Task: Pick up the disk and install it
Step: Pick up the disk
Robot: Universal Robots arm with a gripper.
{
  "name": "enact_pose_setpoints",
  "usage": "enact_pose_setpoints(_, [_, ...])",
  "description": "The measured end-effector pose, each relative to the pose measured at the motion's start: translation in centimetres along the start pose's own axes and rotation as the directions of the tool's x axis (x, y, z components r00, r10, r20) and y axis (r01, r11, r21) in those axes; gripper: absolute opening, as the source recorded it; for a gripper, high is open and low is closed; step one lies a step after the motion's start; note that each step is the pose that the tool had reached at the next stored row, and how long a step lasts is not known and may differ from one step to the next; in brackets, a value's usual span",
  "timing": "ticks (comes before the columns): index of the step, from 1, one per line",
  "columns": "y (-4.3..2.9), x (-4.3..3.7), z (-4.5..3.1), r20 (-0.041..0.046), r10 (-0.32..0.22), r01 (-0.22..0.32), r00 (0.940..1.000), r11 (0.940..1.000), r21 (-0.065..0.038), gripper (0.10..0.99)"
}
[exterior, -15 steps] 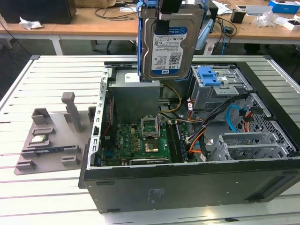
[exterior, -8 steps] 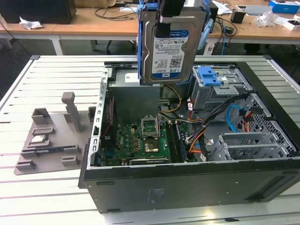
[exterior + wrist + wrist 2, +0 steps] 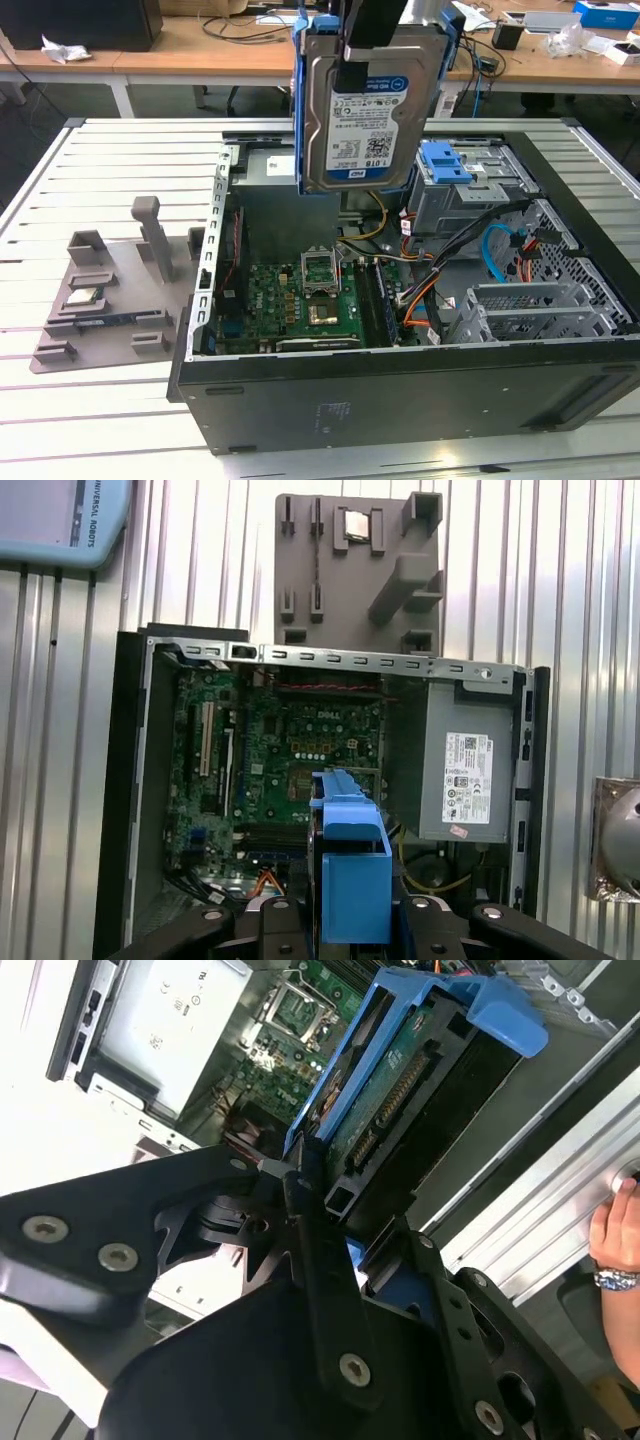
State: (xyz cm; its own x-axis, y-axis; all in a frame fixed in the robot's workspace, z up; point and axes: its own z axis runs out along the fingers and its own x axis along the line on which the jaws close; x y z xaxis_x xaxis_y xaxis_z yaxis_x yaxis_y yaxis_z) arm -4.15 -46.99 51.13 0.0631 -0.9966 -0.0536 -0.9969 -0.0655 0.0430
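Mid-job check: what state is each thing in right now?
disk: held upright in the air above the open case, label toward the exterior view.
pincer: shut on the disk's upper end.
computer case: lying on its side, side panel off, interior exposed.
drive cage: fixed inside the case, disk not yet in it.
grey fixture tray: flat on the table beside the case.

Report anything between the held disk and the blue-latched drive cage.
Nothing visible. The gripper holds the disk upright above the open case; the cage sits lower, toward the exterior view's right, cables below it.
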Motion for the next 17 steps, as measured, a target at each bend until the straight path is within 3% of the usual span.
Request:
enact_pose_setpoints(8, [0.14, 2.08, -0.09, -0.0001, 0.000, 0.000, 1.0000, 1.0000, 0.000, 0.365])
enact_pose_setpoints(17, [0.34, 5.20, -0.22, 0.0000, 0.000, 0.000, 1.0000, 1.0000, 0.000, 0.365])
